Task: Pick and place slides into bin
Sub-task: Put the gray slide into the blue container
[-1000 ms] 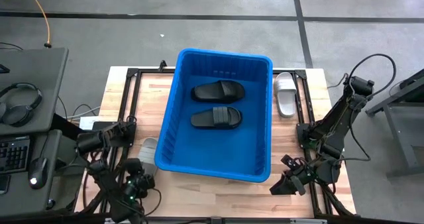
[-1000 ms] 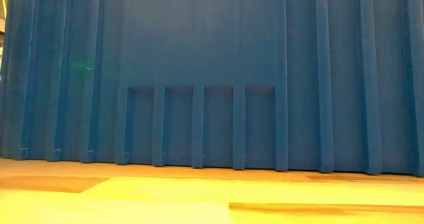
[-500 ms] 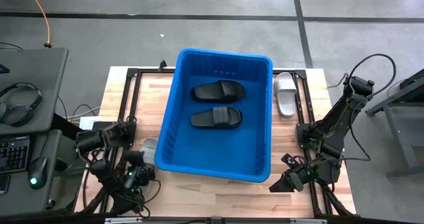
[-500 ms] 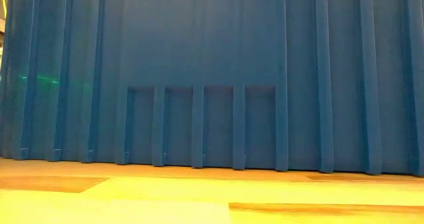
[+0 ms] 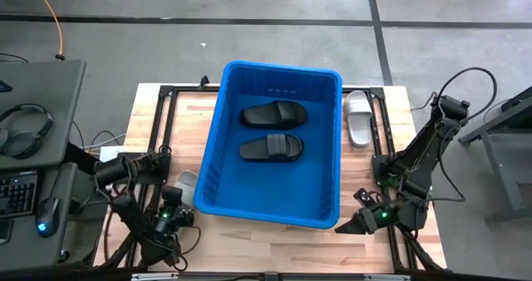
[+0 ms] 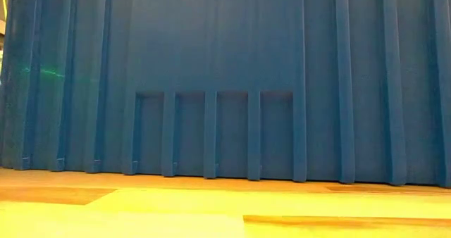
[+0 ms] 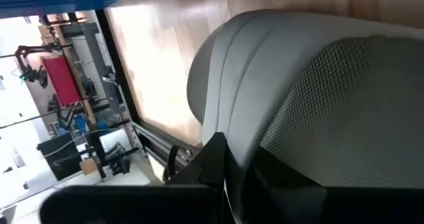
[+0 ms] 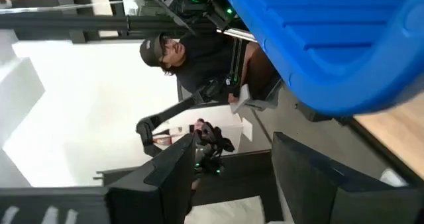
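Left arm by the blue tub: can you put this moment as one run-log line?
left end effector: shut on grey slide | bin: two black slides | white slide: outside bin

low view: bin [image 6: 225, 76] wall blocks everything | grey slide [image 5: 186, 184] mostly hidden under left gripper [image 5: 176, 204]

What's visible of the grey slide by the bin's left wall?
The light grey rubber slide lies on the wooden table, close beside the left wall of the bright-blue plastic bin; contact unclear. From above only its end shows; the left pincer covers the rest. Up close: smooth wide strap, fine-textured footbed. The pincer is shut on it.
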Controlling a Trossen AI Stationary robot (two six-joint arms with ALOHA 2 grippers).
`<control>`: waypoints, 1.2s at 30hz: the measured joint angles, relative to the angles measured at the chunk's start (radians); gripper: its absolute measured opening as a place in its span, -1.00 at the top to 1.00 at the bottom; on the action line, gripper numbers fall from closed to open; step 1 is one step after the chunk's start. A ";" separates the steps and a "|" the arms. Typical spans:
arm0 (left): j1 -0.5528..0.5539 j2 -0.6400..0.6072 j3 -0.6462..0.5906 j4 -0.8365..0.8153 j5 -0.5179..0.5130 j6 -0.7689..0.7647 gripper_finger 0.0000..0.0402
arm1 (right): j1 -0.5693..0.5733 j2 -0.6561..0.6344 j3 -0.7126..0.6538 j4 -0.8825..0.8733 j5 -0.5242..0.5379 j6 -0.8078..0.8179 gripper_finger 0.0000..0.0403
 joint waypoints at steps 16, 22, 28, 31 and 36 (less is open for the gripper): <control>-0.001 0.003 0.427 0.002 0.104 -0.120 0.99 | 0.000 0.000 0.000 -0.032 0.001 -0.064 0.04; -0.008 0.003 0.737 0.001 0.174 -0.130 0.99 | 0.000 0.000 -0.001 -0.071 0.006 -0.074 0.04; -0.016 0.003 1.092 0.003 0.096 -0.170 0.99 | 0.000 0.000 -0.001 -0.074 -0.003 -0.074 0.04; -0.028 0.002 1.246 0.006 -0.101 -0.184 1.00 | 0.000 0.000 -0.001 -0.050 -0.003 -0.067 0.04; -0.019 -0.100 1.170 0.172 -0.345 -0.041 1.00 | 0.000 0.000 -0.001 0.046 0.001 -0.067 0.04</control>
